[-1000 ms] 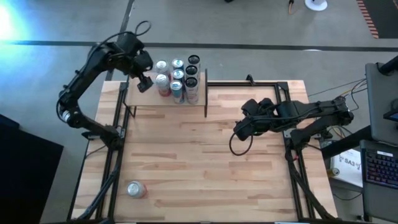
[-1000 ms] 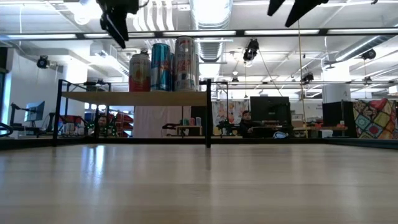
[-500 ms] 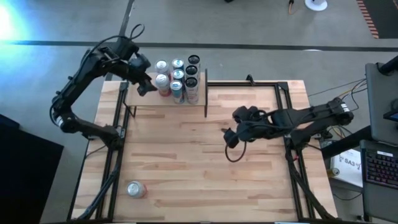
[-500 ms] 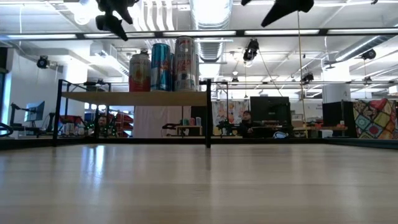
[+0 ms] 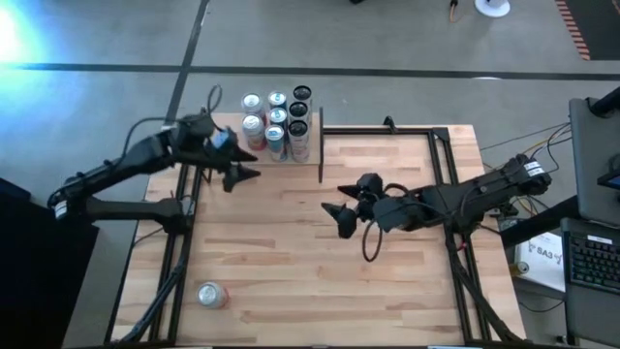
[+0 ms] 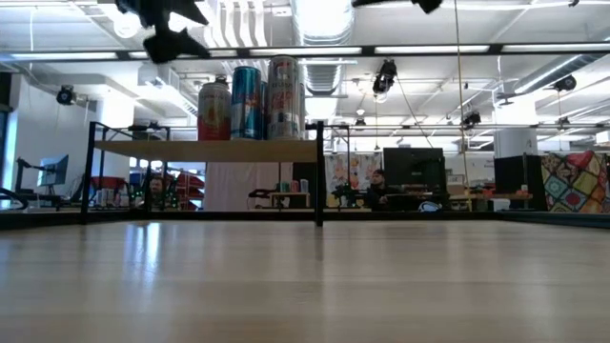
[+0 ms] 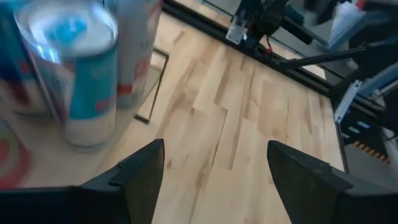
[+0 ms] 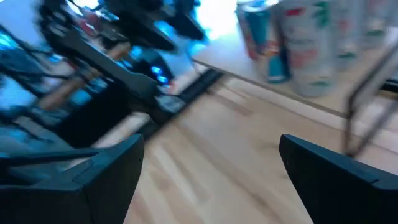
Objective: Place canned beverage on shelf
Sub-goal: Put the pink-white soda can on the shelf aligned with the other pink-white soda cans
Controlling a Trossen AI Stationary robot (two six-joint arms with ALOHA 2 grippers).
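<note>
Several cans (image 5: 276,121) stand upright on the small wooden shelf (image 5: 218,153) at the table's far left; they also show in the low view (image 6: 250,100). One more can (image 5: 212,295) stands upright on the tabletop near the front left corner. My left gripper (image 5: 242,174) is open and empty, just off the shelf's near edge, above the table. My right gripper (image 5: 334,215) is open and empty above the table's middle, pointing toward the table's left.
The shelf has thin dark end panels (image 5: 321,145). A dark metal frame (image 5: 441,155) runs along the table's right and far sides. The tabletop (image 5: 291,271) between the standing can and the grippers is bare wood.
My left gripper has drawn away from the cans on the shelf, toward the table's near edge and down, ending off the shelf's near edge. My right gripper has moved steadily toward the table's left and somewhat nearer, over the middle.
</note>
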